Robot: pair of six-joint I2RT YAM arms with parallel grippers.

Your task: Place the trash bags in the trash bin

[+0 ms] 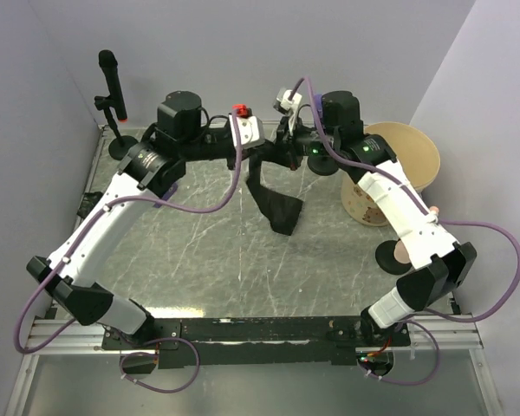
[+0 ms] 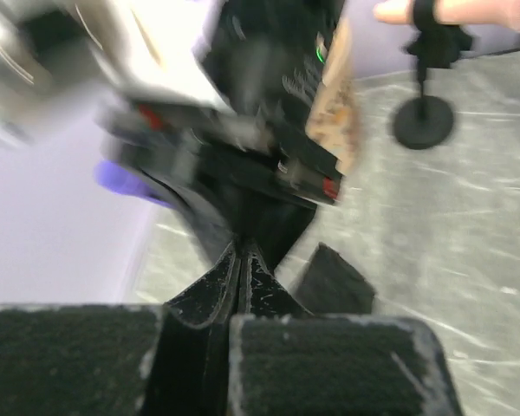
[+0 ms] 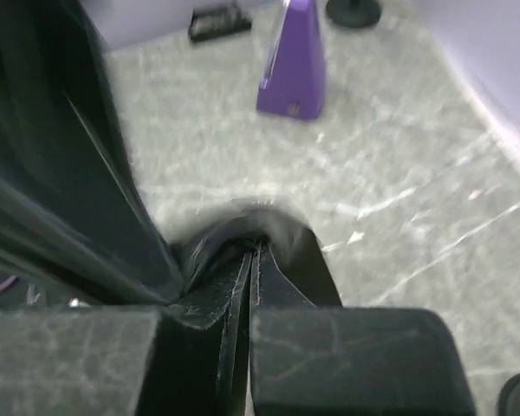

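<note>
A black trash bag (image 1: 275,201) hangs over the back middle of the table, its lower end hanging free above the surface. My left gripper (image 1: 246,149) is shut on its upper left part, and in the left wrist view the closed tips (image 2: 240,260) pinch black film (image 2: 273,227). My right gripper (image 1: 286,146) is shut on the upper right part. In the right wrist view bunched film (image 3: 282,247) wraps its closed tips (image 3: 254,253). The tan trash bin (image 1: 409,156) stands at the back right, behind my right forearm.
A microphone on a stand (image 1: 113,87) rises at the back left. A round black stand base (image 1: 397,255) lies by my right arm, also seen in the left wrist view (image 2: 425,121). A purple pyramid-shaped object (image 3: 295,65) stands on the marbled table (image 1: 208,260).
</note>
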